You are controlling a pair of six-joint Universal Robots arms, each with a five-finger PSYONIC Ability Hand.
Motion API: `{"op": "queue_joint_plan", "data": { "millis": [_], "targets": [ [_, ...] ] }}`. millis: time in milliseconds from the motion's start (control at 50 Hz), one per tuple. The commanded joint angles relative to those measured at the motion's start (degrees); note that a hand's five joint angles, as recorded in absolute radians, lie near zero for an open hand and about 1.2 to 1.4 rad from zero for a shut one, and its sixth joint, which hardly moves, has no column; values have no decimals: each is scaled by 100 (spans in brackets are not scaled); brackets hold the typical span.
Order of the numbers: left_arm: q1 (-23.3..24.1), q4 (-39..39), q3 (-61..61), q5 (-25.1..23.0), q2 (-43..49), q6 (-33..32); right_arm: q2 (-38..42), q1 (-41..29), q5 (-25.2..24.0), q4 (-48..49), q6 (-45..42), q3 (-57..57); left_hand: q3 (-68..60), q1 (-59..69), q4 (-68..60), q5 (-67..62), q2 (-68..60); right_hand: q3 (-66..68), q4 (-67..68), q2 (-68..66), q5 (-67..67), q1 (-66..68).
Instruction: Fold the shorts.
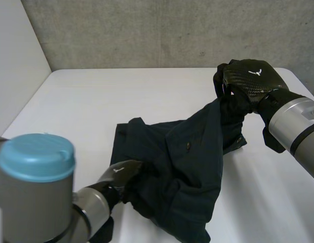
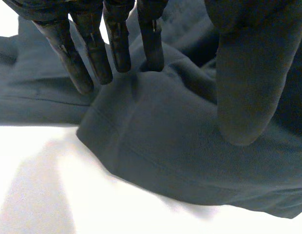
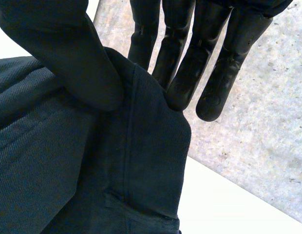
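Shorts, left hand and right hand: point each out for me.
shorts [image 1: 190,162]: head view, on the middle of the dark cloth.
left hand [image 1: 122,173]: head view, on its back, at the shorts' near edge.
right hand [image 1: 248,77]: head view, on its back, above the cloth's raised end.

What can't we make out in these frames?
Head view: fingertips of the left hand, covered by a fold of the shorts.
Head view: grip of the right hand, hidden behind its own back.
Head view: shorts' near end, cut off by the frame edge.
Wrist views: shorts' outline, cropped.
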State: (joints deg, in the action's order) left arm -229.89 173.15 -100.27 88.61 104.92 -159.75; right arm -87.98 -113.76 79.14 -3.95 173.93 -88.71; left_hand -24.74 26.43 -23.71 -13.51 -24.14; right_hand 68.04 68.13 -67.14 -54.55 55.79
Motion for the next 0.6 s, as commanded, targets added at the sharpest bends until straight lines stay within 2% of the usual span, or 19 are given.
{"op": "queue_joint_plan", "data": {
  "millis": [20, 80, 120, 160, 180, 200, 260, 300, 320, 340, 460, 600],
  "targets": [
    [295, 526, 472, 7, 775, -12, 0, 12, -4, -1, 1, 20, -78, -91, -181, -201, -138, 1196, 1187, -1286, -1545, 2421],
    [419, 720, 596, 25, 968, -73, 0, 12, -4, 8, 10, 20, -178, 9, -281, -302, -239, 1196, 1187, -1286, -1545, 2421],
    [516, 939, 771, 173, 1214, -91, 0, 21, -4, 8, 10, 12, -1216, 1047, -1319, -1339, -1276, 1196, 1187, -1286, -1545, 2421],
    [551, 1089, 877, 349, 1338, -100, 9, 21, -4, 17, 1, -23, -3229, 3060, -3332, -3352, -3289, 1196, 1187, -1286, -1545, 2421],
    [551, 1229, 973, 593, 1443, -100, 9, 21, -4, 25, 1, -41, -5122, 4953, -5225, -5245, -5182, 1196, 1187, -1286, -1545, 2421],
    [542, 1300, 1026, 744, 1487, -100, 18, 21, -4, 26, -8, -76, -5522, 5353, -5625, -5645, -5582, 1196, 1187, -1286, -1545, 2421],
    [499, 1458, 1307, 1331, 1610, -196, 35, 21, 22, 78, -34, -155, -5526, 5357, -5629, -5649, -5586, 1196, 1187, -1286, -1545, 2421],
    [411, 1476, 1422, 1518, 1637, -354, 61, 64, 40, 148, -60, -260, -5526, 5357, -5629, -5649, -5586, 1196, 1187, -1286, -1545, 2421],
    [306, 1485, 1475, 1562, 1637, -477, 70, 73, 40, 175, -69, -287, -5526, 5357, -5629, -5649, -5586, 1196, 1187, -1286, -1545, 2421],
    [-26, 1485, 1588, 1571, 1637, -852, 88, 74, 40, 201, -69, -313, -5526, 5357, -5629, -5649, -5586, 1196, 1187, -1286, -1545, 2421],
    [-845, 1520, 2071, 1440, 1681, -2057, 334, 91, 40, 324, -227, -445, -5526, 5357, -5629, -5649, -5586, 1196, 1187, -1286, -1545, 2421],
    [-1207, 1529, 2687, 764, 2129, -3315, 1089, -58, 57, 508, -228, -437, -5526, 5357, -5629, -5649, -5586, 1196, 1187, -1286, -1545, 2421]
  ]
}}
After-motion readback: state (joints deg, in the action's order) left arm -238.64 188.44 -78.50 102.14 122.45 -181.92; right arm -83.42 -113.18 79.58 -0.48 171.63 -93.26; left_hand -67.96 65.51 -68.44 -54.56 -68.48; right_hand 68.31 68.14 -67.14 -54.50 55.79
